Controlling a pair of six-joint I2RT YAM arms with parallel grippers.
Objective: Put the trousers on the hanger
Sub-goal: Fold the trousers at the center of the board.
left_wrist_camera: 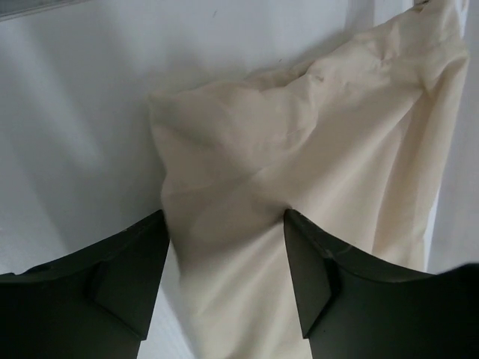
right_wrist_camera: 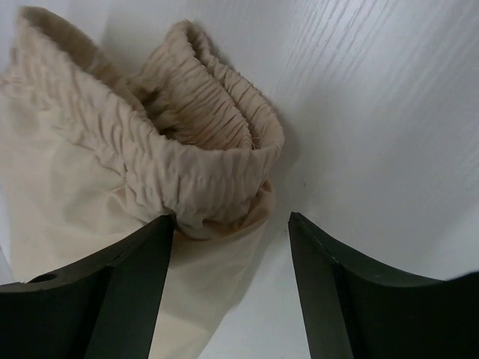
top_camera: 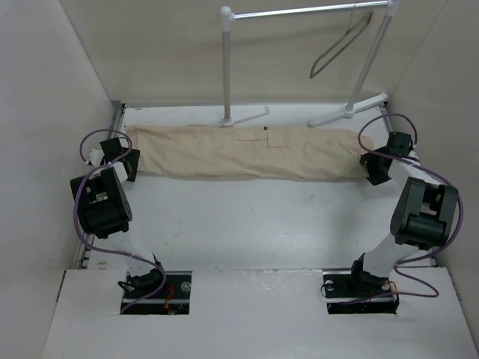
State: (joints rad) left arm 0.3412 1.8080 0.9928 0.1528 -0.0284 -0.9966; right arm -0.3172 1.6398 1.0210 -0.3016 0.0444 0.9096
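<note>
The beige trousers (top_camera: pixel 243 152) lie stretched left to right across the far part of the white table. The grey wire hanger (top_camera: pixel 338 46) hangs from the rack's bar at the upper right. My left gripper (top_camera: pixel 126 166) is open at the trousers' left end; in the left wrist view the leg-end cloth (left_wrist_camera: pixel 299 172) lies between and beyond the open fingers, gripper (left_wrist_camera: pixel 224 232). My right gripper (top_camera: pixel 372 169) is open at the right end; the elastic waistband (right_wrist_camera: pixel 194 149) lies just beyond the fingers, gripper (right_wrist_camera: pixel 232 232), with cloth under the left finger.
A white tubular clothes rack (top_camera: pixel 227 67) stands behind the trousers, its feet (top_camera: pixel 348 112) on the table's far edge. White walls close in on the left, right and back. Purple cables loop off both arms.
</note>
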